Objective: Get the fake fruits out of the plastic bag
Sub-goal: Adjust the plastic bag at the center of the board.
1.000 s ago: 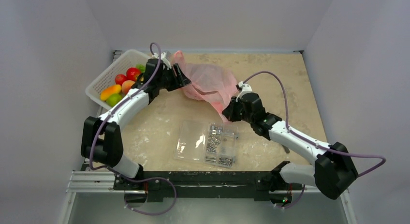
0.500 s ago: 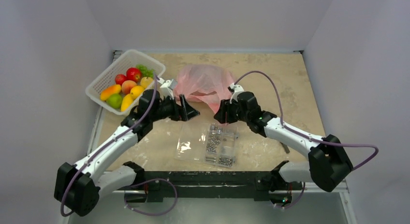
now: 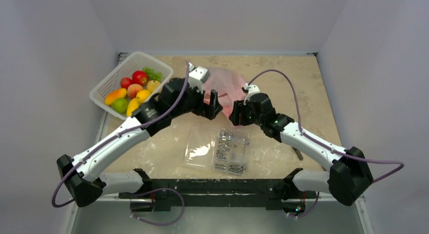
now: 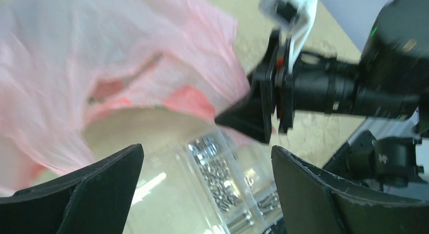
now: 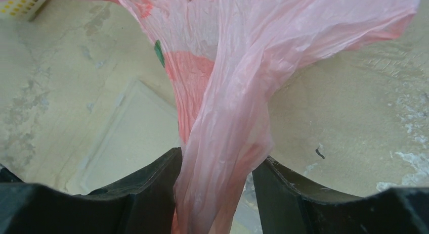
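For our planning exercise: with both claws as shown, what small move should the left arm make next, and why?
Probably ease the open left claw forward into the gaping fold of the pink plastic bag. The right claw is pinching a bunched strip of it, and the left claw is empty.

A white lattice basket (image 3: 110, 80) sits at the far-left corner of the beige, stained table (image 3: 303, 85). A flat clear case (image 3: 201, 147) lies near the table's near edge, at centre. Metal screws (image 3: 228, 152) fill its right-hand compartments.
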Robot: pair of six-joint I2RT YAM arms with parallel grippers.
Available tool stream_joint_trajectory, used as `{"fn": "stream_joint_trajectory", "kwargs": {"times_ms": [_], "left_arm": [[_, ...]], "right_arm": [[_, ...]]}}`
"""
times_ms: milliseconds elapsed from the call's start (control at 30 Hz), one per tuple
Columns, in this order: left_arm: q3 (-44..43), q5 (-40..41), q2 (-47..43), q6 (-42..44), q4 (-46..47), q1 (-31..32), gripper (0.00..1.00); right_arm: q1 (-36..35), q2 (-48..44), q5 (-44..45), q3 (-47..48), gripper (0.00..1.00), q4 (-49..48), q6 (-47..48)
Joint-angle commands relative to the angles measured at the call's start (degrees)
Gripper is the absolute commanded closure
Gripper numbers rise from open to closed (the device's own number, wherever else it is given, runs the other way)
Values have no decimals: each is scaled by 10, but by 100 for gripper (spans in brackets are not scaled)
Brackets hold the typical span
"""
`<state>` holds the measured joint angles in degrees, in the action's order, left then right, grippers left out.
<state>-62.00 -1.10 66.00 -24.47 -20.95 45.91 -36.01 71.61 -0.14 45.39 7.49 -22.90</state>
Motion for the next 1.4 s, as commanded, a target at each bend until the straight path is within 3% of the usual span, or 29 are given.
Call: {"fn": "stream_joint_trajectory", "kwargs": {"times_ms": [0,167,233,367,733,833,933,1000,1067,1100,1200,1367], "left_arm": [[-213,78,36,198,-186,0,0],[-390,85,150,302,-365,-55,0],[-411,55,181,352,-403,-65,0],[-382,56,203,413,-394,-67,0],[-258,102,183,456,-309,-62,5],[-241,146,186,463,-285,-62,14],[-234,200,187,458,-241,-62,32],[-228,228,187,448,-209,-62,52],[-218,266,186,427,-155,-62,93],[-219,297,187,404,-134,-65,100],[-256,347,198,266,-114,-94,100],[-322,228,214,38,-71,-201,100]], "right_arm": [[-2,-31,-11,4,47,-11,18],[-2,-23,-37,1,53,-25,9],[-2,-22,-44,0,56,-30,6],[-2,-21,-50,0,58,-36,6],[-2,-15,-75,-5,62,-51,2],[-2,-12,-79,-2,63,-55,0],[-2,-10,-71,0,66,-53,-2],[-2,-11,-68,-1,68,-55,-5],[-2,-10,-62,-1,72,-58,-8],[-2,-7,-66,1,76,-60,-17],[-1,11,-32,21,99,-55,-44],[5,58,47,103,100,-10,-50]]}}
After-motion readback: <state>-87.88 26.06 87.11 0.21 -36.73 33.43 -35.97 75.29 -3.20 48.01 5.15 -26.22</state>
